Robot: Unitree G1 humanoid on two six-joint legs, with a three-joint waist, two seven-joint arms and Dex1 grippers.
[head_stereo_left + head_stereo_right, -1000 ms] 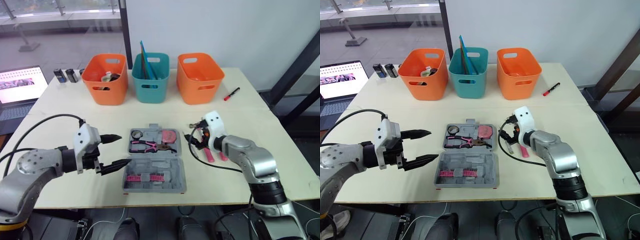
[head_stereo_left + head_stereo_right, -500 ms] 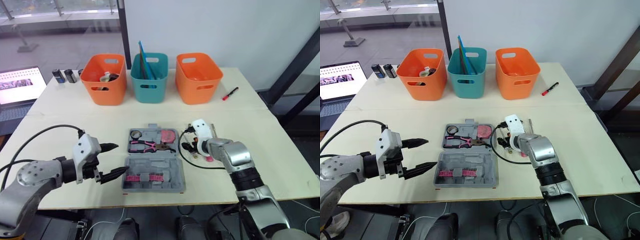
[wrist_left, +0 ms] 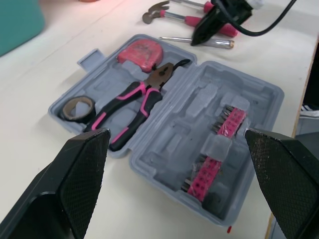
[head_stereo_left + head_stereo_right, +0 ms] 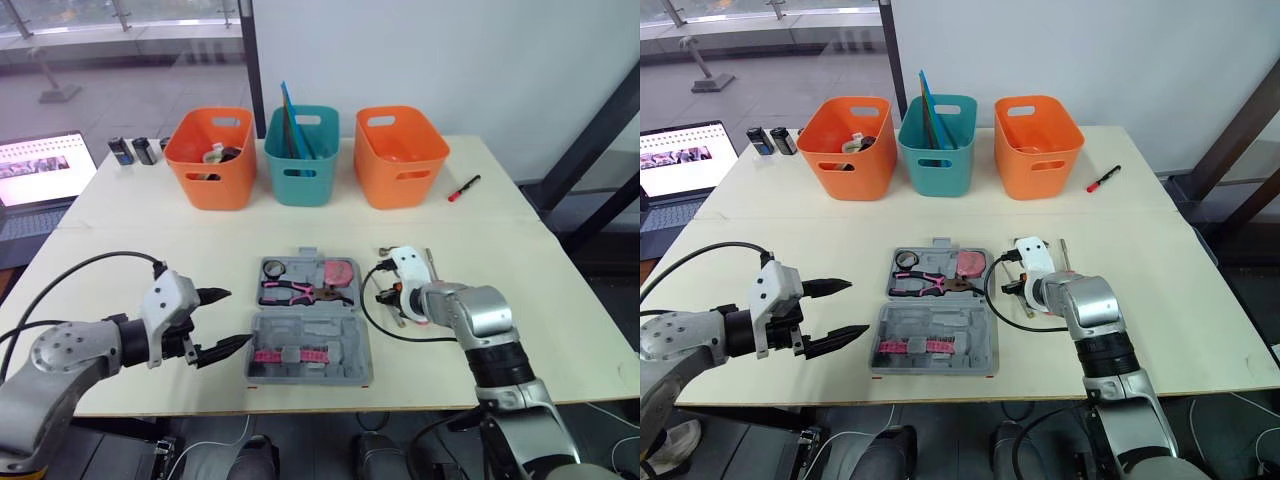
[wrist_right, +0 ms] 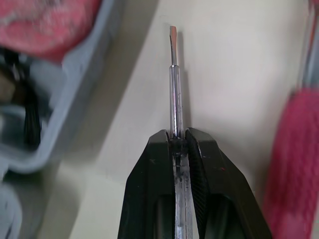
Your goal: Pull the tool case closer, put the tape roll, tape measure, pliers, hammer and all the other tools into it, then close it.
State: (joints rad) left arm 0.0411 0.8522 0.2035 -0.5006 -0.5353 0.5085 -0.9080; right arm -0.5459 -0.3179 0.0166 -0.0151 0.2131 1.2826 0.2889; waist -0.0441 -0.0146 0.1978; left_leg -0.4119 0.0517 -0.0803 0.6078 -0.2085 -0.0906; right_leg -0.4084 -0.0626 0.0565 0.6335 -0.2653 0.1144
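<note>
The case [image 4: 305,322] lies open and flat near the front edge of the worktop [image 4: 120,230], midway between the two arms, with its lid half towards the robot. The far half holds the tape roll [image 4: 275,267] at its left end, the pliers [image 4: 298,293] lying across the middle and the tape measure [image 4: 340,272] at its right end; the near half carries two strips of pink bits [image 4: 285,355]. Just beside the case's right edge, level with the tape measure, the right gripper [image 4: 388,297] is low over the worktop with its fingers pressed together on the thin metal shaft of a screwdriver [image 5: 173,84]; the flat tip sticks out past the fingertips over bare worktop, close to the grey wall of the case and apart from it. The hammer [image 3: 155,6] lies on the worktop just beyond that gripper, its pink handle close beside the pinched shaft. The left gripper [image 4: 238,317] hangs to the left of the case, near its edge and not touching it, fingers [image 3: 75,174] spread wide and pointing towards the case. Along the far side of the worktop stand three bins in a row: orange bin [image 4: 210,155], teal bin [image 4: 302,155] and another orange one [image 4: 400,155]. A red marker [image 4: 463,187] lies to the right of them, and a laptop [image 4: 40,170] sits off the left edge
</note>
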